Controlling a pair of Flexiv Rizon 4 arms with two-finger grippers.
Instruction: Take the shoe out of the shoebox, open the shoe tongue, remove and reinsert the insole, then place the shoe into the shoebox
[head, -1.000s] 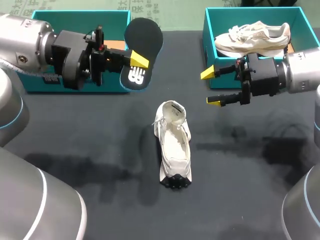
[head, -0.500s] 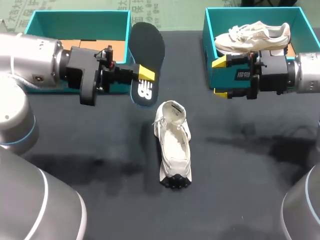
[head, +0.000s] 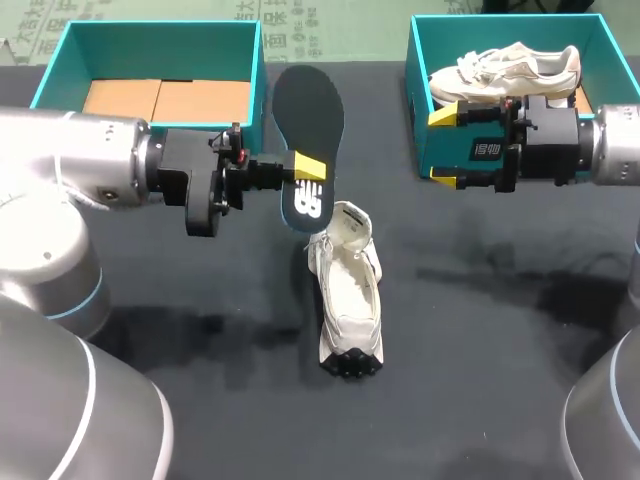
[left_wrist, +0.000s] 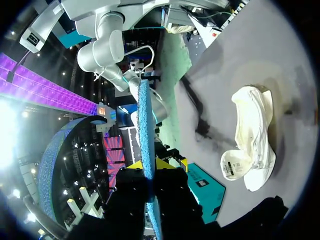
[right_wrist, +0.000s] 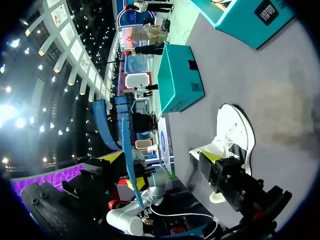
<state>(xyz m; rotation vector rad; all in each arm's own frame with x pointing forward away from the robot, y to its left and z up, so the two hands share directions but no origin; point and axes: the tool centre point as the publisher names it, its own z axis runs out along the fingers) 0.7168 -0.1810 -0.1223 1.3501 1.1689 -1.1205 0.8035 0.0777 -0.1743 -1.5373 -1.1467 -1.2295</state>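
- Left pincer: clamped from two sides on the dark, flat foam insole, close to its heel end with the white mark. In the left wrist view the insole shows edge-on, standing up between the two yellow tips.
- Insole, position: held above the dark cloth table, just to the right of the left teal shoebox. Its heel end hangs just above the far end of the shoe and its broad forefoot end points to the far side. Whether it touches the tongue I cannot tell.
- Cream low-top trainer: lying mid-table, toe at the far end, heel at the near end, mouth facing up.
- Right pincer: fingers wide apart, holding nothing, hovering at the near-left corner of the right teal shoebox, well apart from the trainer.
- Step in hand, by my reckoning: insole is out; reinsertion is beginning.
- Next move calls for: bringing the insole down so that the forefoot end leads, then sliding it through the heel opening towards the toe. My right pincer would probably need to steady the trainer or hold its tongue back.
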